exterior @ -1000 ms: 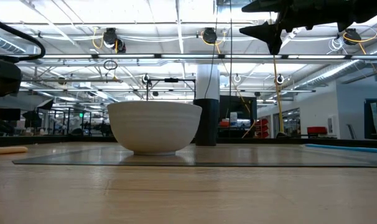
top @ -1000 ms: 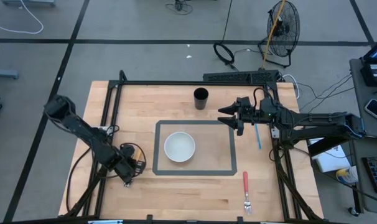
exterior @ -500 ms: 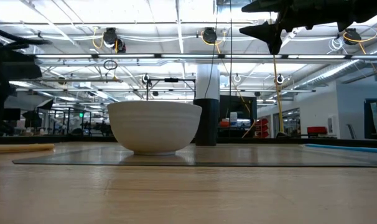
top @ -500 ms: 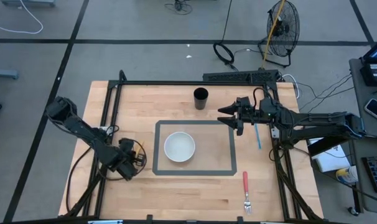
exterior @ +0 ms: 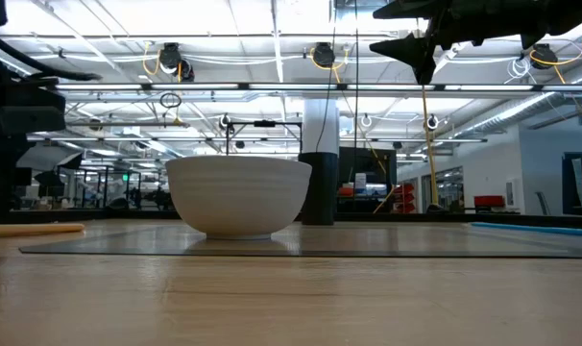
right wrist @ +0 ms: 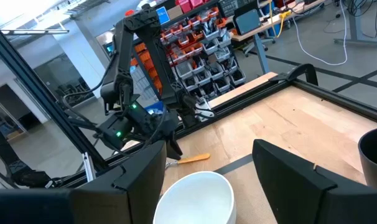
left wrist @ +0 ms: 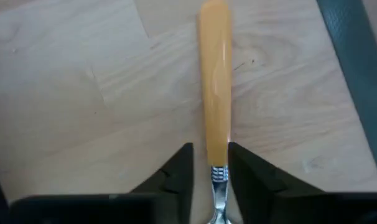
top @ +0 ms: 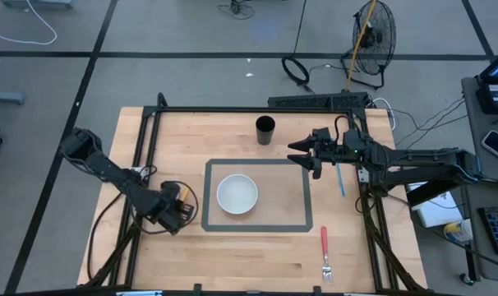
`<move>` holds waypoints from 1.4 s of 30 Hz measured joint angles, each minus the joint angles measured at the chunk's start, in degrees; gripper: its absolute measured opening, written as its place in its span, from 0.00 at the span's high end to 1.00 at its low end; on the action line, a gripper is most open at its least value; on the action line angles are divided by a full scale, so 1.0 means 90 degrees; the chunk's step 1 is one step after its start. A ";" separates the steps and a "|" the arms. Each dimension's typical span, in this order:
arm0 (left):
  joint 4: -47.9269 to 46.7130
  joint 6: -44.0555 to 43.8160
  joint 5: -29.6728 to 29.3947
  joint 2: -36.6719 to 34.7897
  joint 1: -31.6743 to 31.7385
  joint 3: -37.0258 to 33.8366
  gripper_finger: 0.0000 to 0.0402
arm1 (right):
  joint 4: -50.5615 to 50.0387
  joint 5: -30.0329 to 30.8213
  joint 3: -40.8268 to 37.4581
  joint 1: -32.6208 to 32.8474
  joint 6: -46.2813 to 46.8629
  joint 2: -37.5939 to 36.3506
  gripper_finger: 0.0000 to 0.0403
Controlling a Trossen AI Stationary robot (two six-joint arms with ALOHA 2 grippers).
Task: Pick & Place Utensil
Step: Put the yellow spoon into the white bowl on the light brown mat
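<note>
Between left gripper's (left wrist: 210,168) fingers (left wrist: 179,171), orange-handled utensil (left wrist: 214,87) (seemingly unclamped).

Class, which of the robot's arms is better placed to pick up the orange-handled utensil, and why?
Left. Its tool straddles the orange-handled utensil beside the grey mat, fingers open. The right tool hangs open above the mat's far corner.

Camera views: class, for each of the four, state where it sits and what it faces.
High: overhead, straight down; both arms, white bowl.
Low: table height, level; bowl, right end effector overhead.
Left wrist: looking down at the orange-handled utensil between its fingers.
Right wrist: across the table; bowl, left arm.
Shared: the orange-handled utensil.
</note>
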 joint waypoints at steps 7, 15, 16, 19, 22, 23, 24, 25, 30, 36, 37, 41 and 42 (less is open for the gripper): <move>0.1367 0.0656 0.0362 -0.0034 0.0320 -0.0481 0.58 | 0.0000 0.0000 0.0000 0.0000 0.0000 0.0000 0.41; 0.1195 0.0701 0.0679 -0.0019 0.0437 -0.0583 0.71 | -0.0012 -0.0017 0.0002 0.0000 0.0000 0.0002 0.41; 0.1173 0.0772 0.0712 -0.0019 0.0444 -0.0587 0.75 | -0.0007 -0.0018 0.0002 0.0000 -0.0002 0.0002 0.41; 0.1141 0.0866 0.0720 -0.0019 0.0477 -0.0588 0.90 | -0.0015 -0.0019 0.0000 0.0000 -0.0010 0.0002 0.41; 0.1142 0.0906 0.0749 -0.0019 0.0518 -0.0588 0.91 | -0.0019 -0.0019 0.0002 0.0000 -0.0023 0.0002 0.41; 0.1142 0.0917 0.0756 -0.0019 0.0533 -0.0588 0.91 | -0.0019 -0.0019 0.0002 0.0000 -0.0029 0.0002 0.41; 0.1142 0.0919 0.0762 -0.0019 0.0544 -0.0588 0.91 | -0.0019 -0.0019 0.0002 0.0000 -0.0050 0.0002 0.41; 0.1142 0.0919 0.0757 -0.0019 0.0544 -0.0588 0.91 | -0.0021 -0.0019 0.0002 0.0000 -0.0065 0.0002 0.41; 0.1138 0.0920 0.0664 -0.0025 0.0541 -0.0570 0.91 | -0.0022 -0.0019 0.0002 0.0000 -0.0075 0.0002 0.41; 0.1071 0.0914 0.0506 -0.0005 0.0537 -0.0452 0.91 | -0.0022 -0.0019 0.0002 0.0000 -0.0075 0.0002 0.41; 0.1042 0.0914 0.0467 -0.0002 0.0537 -0.0419 0.91 | -0.0022 -0.0019 0.0002 0.0000 -0.0075 0.0002 0.41; 0.0929 0.0898 0.0121 0.0012 0.0537 -0.0301 0.91 | -0.0024 -0.0021 0.0002 0.0000 -0.0075 0.0002 0.41; 0.0872 0.0899 -0.0040 0.0024 0.0537 -0.0265 0.91 | -0.0024 -0.0020 0.0002 0.0000 -0.0075 0.0002 0.41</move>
